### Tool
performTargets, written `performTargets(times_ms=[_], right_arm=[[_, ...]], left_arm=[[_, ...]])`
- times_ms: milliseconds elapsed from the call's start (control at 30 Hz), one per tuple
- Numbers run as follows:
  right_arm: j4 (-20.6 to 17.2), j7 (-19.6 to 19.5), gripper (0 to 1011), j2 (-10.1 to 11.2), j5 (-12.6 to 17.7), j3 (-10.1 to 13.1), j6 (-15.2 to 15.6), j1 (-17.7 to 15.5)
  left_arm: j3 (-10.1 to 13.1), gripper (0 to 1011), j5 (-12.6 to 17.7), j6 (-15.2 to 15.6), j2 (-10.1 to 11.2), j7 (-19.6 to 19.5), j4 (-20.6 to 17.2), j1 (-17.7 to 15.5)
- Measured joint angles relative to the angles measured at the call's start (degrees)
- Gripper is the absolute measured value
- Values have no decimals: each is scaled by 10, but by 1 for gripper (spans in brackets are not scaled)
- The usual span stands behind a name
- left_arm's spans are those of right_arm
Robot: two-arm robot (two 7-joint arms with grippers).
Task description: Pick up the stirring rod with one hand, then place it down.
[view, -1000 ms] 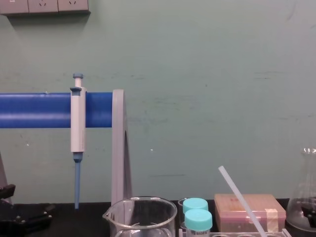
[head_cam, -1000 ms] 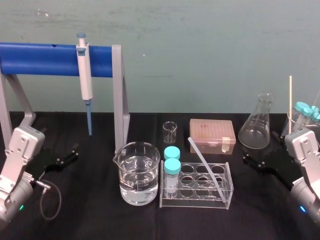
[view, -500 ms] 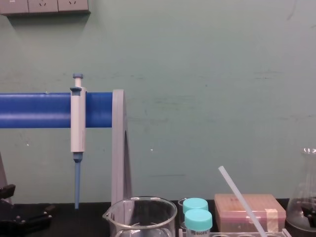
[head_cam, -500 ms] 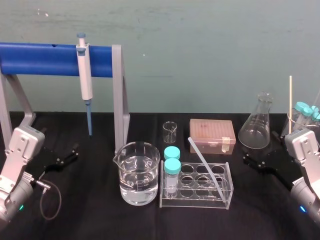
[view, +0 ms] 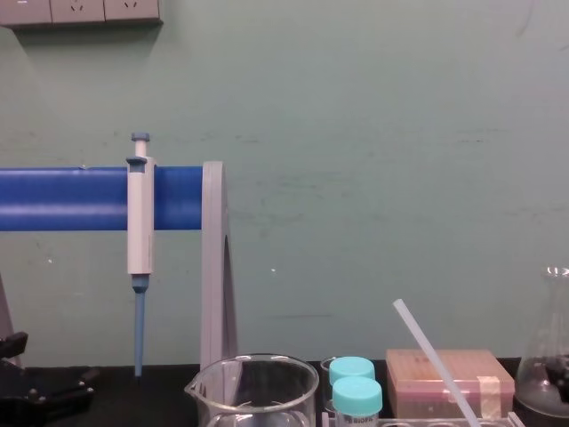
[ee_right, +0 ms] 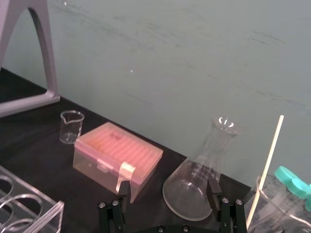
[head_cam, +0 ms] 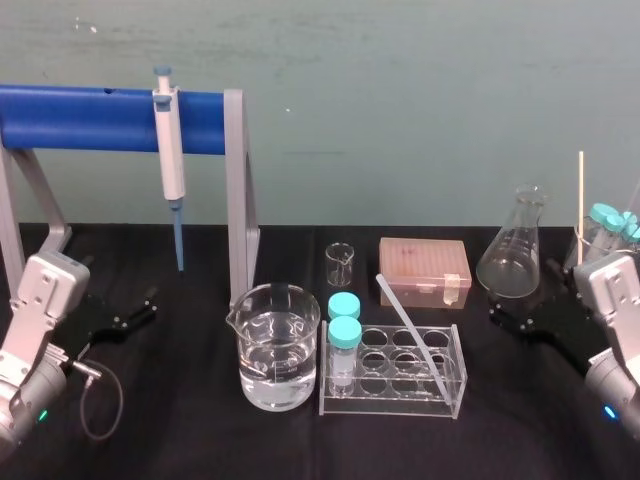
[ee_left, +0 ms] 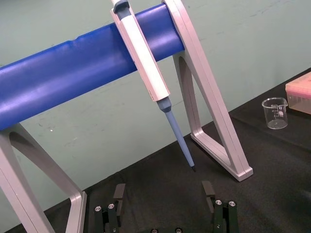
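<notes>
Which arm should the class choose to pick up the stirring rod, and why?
Right. The right gripper, fingers open, sits nearer the stirring rod leaning in the tube rack. The left gripper is farther off, with the beaker of water standing between it and the rod.

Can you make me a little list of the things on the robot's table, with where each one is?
stirring rod: leaning slanted in the clear tube rack, not held
left gripper: open, low in front of the blue stand
right gripper: open, just in front of the glass flask
pipette: hanging on the blue stand
beaker: holds clear liquid, left of the rack
pink box: behind the rack
</notes>
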Motion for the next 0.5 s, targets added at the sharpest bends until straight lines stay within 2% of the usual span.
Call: performTargets(times_ms=[100,267,300,400,433,500], right_arm=[[1,18,1000,0,14,8,0,3],[-26,80,1000,5,83,40,6,-4],[-39,100,1000,6,110,52,15,-10],[-62,128,1000,9,151,68,34,-18],[-77,148,1000,13,174,76,49,-24],[-98,172,1000,19,197,84,68,-30]], left_arm=[[0,1000,0,0,0,0,0,0],[0,1000,0,0,0,0,0,0],[0,1000,0,0,0,0,0,0],[0,1000,0,0,0,0,0,0],[0,1000,0,0,0,0,0,0],[0,1000,0,0,0,0,0,0]])
